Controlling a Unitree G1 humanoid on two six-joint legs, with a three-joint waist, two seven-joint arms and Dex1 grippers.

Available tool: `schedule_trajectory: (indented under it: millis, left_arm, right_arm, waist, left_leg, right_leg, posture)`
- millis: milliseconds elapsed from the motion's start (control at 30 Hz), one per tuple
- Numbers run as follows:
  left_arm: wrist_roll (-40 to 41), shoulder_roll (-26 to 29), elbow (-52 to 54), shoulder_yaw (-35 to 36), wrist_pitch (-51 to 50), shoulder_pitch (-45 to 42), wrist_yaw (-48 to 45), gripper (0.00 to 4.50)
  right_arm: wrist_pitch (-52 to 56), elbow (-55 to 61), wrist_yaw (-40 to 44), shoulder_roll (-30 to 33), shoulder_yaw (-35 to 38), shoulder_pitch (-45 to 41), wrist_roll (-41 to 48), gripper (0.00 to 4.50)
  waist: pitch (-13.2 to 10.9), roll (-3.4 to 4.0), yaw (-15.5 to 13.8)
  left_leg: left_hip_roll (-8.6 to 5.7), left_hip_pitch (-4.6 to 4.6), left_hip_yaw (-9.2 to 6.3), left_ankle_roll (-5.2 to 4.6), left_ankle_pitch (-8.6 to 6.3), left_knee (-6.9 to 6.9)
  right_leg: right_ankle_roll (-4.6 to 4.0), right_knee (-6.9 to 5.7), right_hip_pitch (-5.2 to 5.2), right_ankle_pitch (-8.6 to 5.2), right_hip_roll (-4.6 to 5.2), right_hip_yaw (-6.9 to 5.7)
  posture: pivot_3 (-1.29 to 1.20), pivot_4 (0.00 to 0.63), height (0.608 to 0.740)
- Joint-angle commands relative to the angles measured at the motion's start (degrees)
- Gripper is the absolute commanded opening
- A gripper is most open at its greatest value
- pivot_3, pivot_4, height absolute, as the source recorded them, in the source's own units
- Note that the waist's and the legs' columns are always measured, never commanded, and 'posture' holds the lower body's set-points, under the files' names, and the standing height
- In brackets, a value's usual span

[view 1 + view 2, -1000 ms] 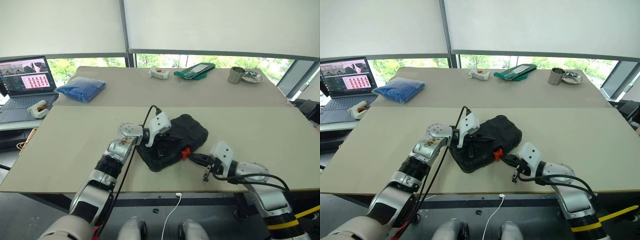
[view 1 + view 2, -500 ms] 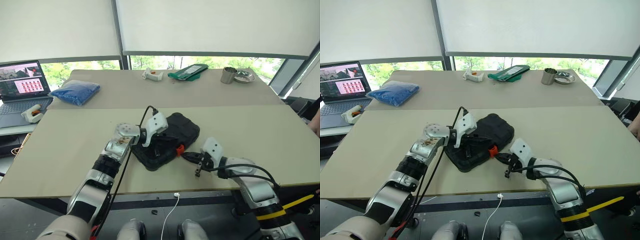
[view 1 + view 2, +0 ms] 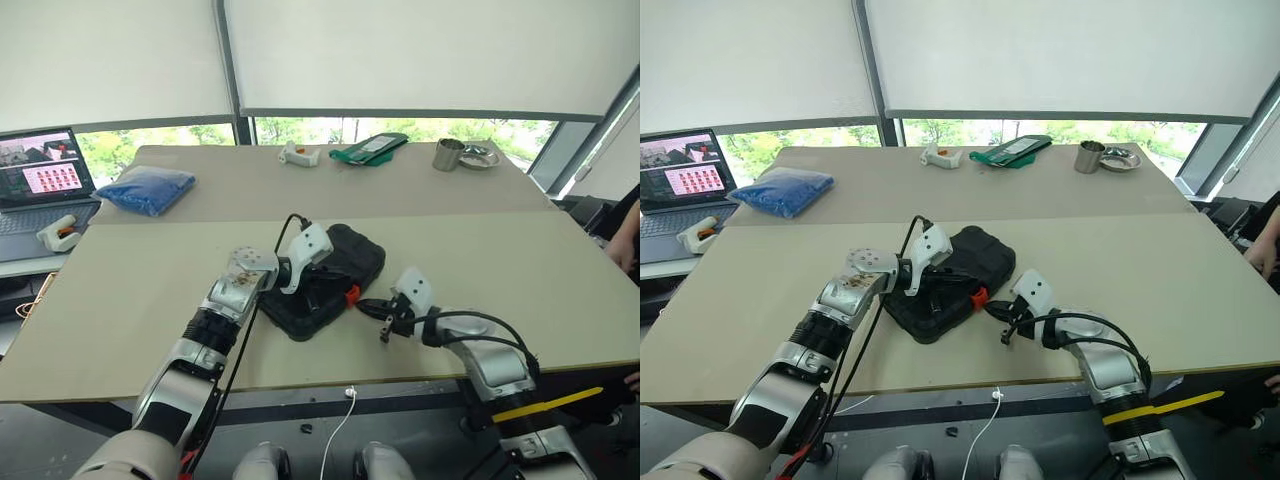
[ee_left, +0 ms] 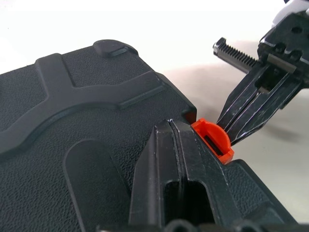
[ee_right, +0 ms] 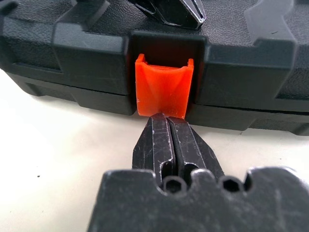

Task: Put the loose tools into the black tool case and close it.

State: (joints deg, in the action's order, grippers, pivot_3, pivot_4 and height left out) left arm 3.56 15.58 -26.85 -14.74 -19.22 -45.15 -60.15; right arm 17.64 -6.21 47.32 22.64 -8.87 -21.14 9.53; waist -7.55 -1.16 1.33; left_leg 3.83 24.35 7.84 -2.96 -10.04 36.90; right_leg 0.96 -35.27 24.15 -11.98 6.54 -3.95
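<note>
The black tool case point(image 3: 357, 256) lies shut on the near table, its orange latch point(image 3: 351, 295) facing my right arm. My left gripper point(image 4: 172, 126) is shut, with its fingertips resting on the lid just behind the latch point(image 4: 213, 141). From the other side, my right gripper point(image 5: 167, 119) is also shut, and its tips touch the lower edge of the latch point(image 5: 161, 92). It holds nothing. The same gripper point(image 3: 364, 304) appears in the head view, low over the tabletop beside the case. The loose tools are out of view.
On the far table lie a blue bag point(image 3: 146, 188), a white-orange device point(image 3: 298, 154), a green packet point(image 3: 370, 149), a metal cup point(image 3: 447, 153) and a dish point(image 3: 479, 158). A laptop point(image 3: 40, 172) stands at the left. A person's hand point(image 3: 620, 236) is at the right edge.
My right gripper has stayed with its tips at the orange latch. The left gripper stays on the lid. The camera view has shifted.
</note>
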Motion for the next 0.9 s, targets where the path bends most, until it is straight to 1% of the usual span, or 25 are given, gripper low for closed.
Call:
schedule_trajectory:
  millis: [33, 200, 367, 533, 633, 700, 800, 833, 867, 900]
  left_arm:
    - [-3.7, -0.1, -4.9, -6.0, -6.2, 5.4, -0.5, 0.01]
    - [-3.7, 0.1, -4.3, -5.9, -6.6, 5.6, -0.7, 0.01]
    - [-3.6, 0.3, -3.6, -5.7, -6.1, 6.0, -0.8, 0.01]
    - [-2.0, 0.9, -2.3, -3.4, -1.8, 6.9, -0.8, 0.01]
    - [1.7, 1.2, -0.1, 1.1, 5.5, 8.3, -1.5, 0.01]
    - [4.5, 1.1, 1.2, 4.1, 7.8, 8.9, -2.0, 0.01]
    - [8.4, 2.6, 4.9, 8.0, 11.4, 10.1, -3.8, 0.77]
    - [9.8, 3.5, 6.5, 9.1, 12.6, 10.9, -5.1, 1.16]
    - [11.3, 4.4, 8.1, 10.1, 13.3, 11.5, -6.6, 1.67]
    - [13.2, 5.4, 9.7, 11.5, 14.1, 12.3, -7.8, 1.92]
  right_arm:
    - [-1.6, 0.9, -0.2, -2.0, -0.4, -3.7, 0.5, 0.04]
    - [-4.8, 0.1, -1.0, -3.0, 0.5, -5.3, -0.4, 0.04]
    - [-6.9, 2.7, -0.4, -2.4, 1.7, -5.6, 0.0, 0.04]
    - [-4.1, 8.2, 1.8, 1.6, 2.1, -2.3, 0.9, 0.04]
    - [-2.9, 12.5, 4.3, 6.0, 3.1, 1.9, 2.1, 0.04]
    - [-2.2, 14.8, 5.8, 8.3, 4.1, 4.5, 3.5, 0.04]
    - [-3.5, 16.8, 7.9, 11.8, 7.4, 8.8, 5.7, 0.0]
    - [-4.3, 17.0, 8.4, 12.7, 8.8, 10.0, 6.5, 0.0]
    - [-5.2, 17.1, 8.7, 13.3, 10.1, 11.0, 7.2, 0.0]
    - [-6.4, 17.0, 9.0, 13.8, 11.6, 11.8, 7.8, 0.0]
  waist:
    - [0.0, -0.01, 0.0]
    - [0.0, 0.0, -0.3]
    - [0.0, 0.01, -0.3]
    - [0.0, 0.06, -0.4]
    - [0.0, 0.15, -0.3]
    - [0.0, 0.14, -0.3]
    - [0.0, 0.1, -0.6]
    - [-0.1, 0.08, -0.6]
    - [-0.1, 0.07, -0.6]
    - [-0.2, 0.09, -0.5]
  left_leg:
    - [0.0, 0.0, 0.01, 0.0, 0.0, -0.04]
    - [0.0, 0.03, 0.07, 0.06, -0.03, -0.05]
    - [0.0, 0.09, 0.1, 0.12, -0.07, -0.05]
    - [-0.01, 0.21, 0.1, 0.12, -0.07, -0.06]
    - [-0.01, 0.25, 0.11, 0.18, -0.11, -0.09]
    - [0.0, 0.24, 0.12, 0.32, -0.2, -0.13]
    - [0.01, 0.29, 0.08, 0.39, -0.26, -0.19]
    - [-0.01, 0.33, 0.08, 0.39, -0.26, -0.24]
    - [0.0, 0.38, 0.09, 0.4, -0.27, -0.24]
    - [0.0, 0.42, 0.12, 0.4, -0.28, -0.24]
  right_leg:
    - [-0.03, 0.08, 0.0, 0.02, -0.01, 0.0]
    - [-0.12, 0.16, 0.02, 0.08, 0.01, 0.02]
    - [-0.13, 0.18, 0.09, 0.09, 0.01, 0.03]
    - [-0.13, 0.21, 0.19, 0.09, 0.03, 0.03]
    - [-0.13, 0.24, 0.23, 0.09, 0.04, 0.04]
    - [-0.13, 0.24, 0.13, 0.09, 0.03, 0.05]
    - [-0.21, 0.24, 0.14, 0.03, -0.05, -0.01]
    - [-0.21, 0.25, 0.17, -0.03, -0.06, -0.02]
    - [-0.21, 0.24, 0.21, -0.03, -0.09, -0.02]
    - [-0.21, 0.24, 0.24, -0.03, -0.11, -0.01]
  posture:
    - [0.0, 0.15, 0.74]
    - [0.0, 0.15, 0.74]
    - [0.0, 0.15, 0.74]
    - [0.0, 0.15, 0.74]
    - [0.0, 0.15, 0.74]
    - [0.0, 0.15, 0.74]
    - [0.0, 0.15, 0.74]
    - [0.0, 0.15, 0.74]
    - [0.0, 0.15, 0.74]
    - [0.0, 0.15, 0.74]
